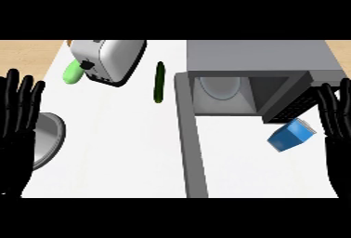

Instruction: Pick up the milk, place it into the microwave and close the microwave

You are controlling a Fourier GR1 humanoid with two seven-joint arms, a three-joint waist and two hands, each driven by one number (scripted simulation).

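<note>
On the white counter (123, 153), from the head view, the blue milk carton (291, 135) lies tilted in front of the microwave (260, 58), outside its cavity. The microwave door (192, 139) stands swung open at the left. The right hand (334, 114) is just beside the milk with straight fingers, holding nothing. The left hand (19, 109) rests at the left edge, likewise released. A toaster (106, 58) and a cucumber (159, 81) sit farther back.

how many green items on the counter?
2. A light green one at the toaster's left side, partly behind it; a dark green cucumber between the toaster and the open microwave. Others could be hidden behind the toaster.
</note>
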